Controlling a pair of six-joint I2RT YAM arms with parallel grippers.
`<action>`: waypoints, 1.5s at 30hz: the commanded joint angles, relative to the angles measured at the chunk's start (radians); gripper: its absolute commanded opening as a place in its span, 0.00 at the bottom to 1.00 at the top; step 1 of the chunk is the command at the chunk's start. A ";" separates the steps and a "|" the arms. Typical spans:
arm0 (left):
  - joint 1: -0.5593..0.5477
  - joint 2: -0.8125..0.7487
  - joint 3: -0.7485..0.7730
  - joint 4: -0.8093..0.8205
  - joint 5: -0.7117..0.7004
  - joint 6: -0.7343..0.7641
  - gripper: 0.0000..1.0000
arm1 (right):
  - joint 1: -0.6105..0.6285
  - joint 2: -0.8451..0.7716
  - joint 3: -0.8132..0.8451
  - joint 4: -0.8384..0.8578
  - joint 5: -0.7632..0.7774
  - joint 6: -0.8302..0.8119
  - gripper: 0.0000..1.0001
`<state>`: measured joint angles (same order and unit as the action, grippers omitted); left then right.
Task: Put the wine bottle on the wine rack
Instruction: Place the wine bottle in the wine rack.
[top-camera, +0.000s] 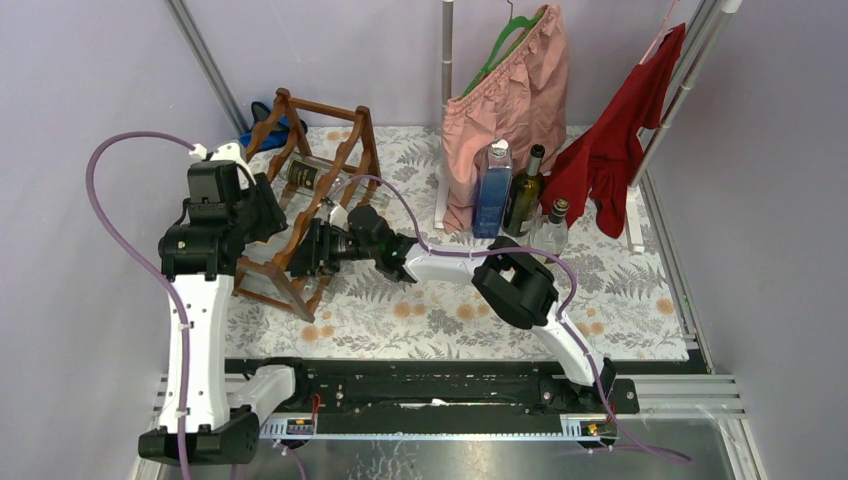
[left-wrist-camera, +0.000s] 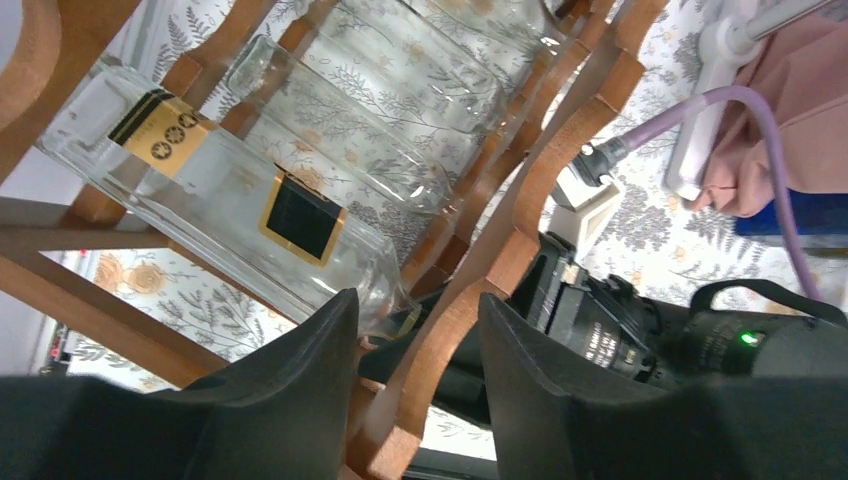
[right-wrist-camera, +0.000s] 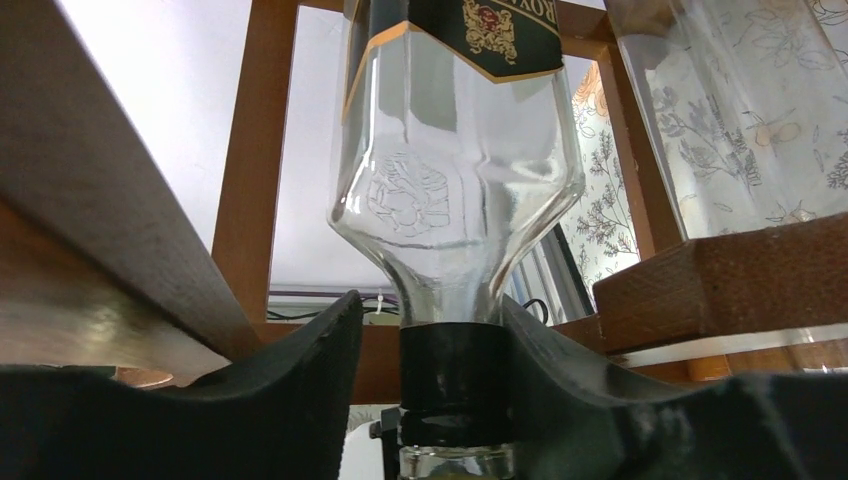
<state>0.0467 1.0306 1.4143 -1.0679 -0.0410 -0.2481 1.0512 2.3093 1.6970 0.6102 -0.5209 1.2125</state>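
Observation:
The wine rack (top-camera: 362, 150) is a reddish-brown frame with wavy rails at the table's back left. A clear wine bottle (right-wrist-camera: 455, 150) with a dark, gold-edged label lies in it, neck toward my right gripper (right-wrist-camera: 430, 300). That gripper is open around the black-collared neck: the right finger touches it and a gap shows on the left. In the left wrist view the same bottle (left-wrist-camera: 230, 200) rests across the rails. My left gripper (left-wrist-camera: 415, 300) is open in the air above a wavy rail (left-wrist-camera: 520, 220), not pinching it. From above, both grippers (top-camera: 272, 215) (top-camera: 305, 250) are at the rack's near side.
Three more clear bottles (left-wrist-camera: 380, 130) (left-wrist-camera: 420, 60) lie in the rack. Behind the table's middle stand a blue bottle (top-camera: 492, 190), a dark green bottle (top-camera: 523, 190) and a small clear one (top-camera: 553, 228). Pink (top-camera: 510, 90) and red (top-camera: 625, 130) garments hang there.

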 joint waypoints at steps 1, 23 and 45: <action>-0.004 -0.078 0.018 0.005 0.034 -0.107 0.53 | 0.005 -0.019 0.067 0.077 -0.021 -0.008 0.53; -0.004 -0.184 -0.062 0.037 0.454 -0.146 0.52 | 0.003 -0.052 0.141 -0.170 -0.059 -0.166 0.71; -0.003 -0.246 -0.093 0.017 0.481 0.056 0.39 | 0.010 0.034 0.072 0.192 -0.003 0.087 0.40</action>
<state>0.0463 0.8215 1.3483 -1.0641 0.4347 -0.3065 1.0508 2.3558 1.7233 0.6579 -0.5373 1.2556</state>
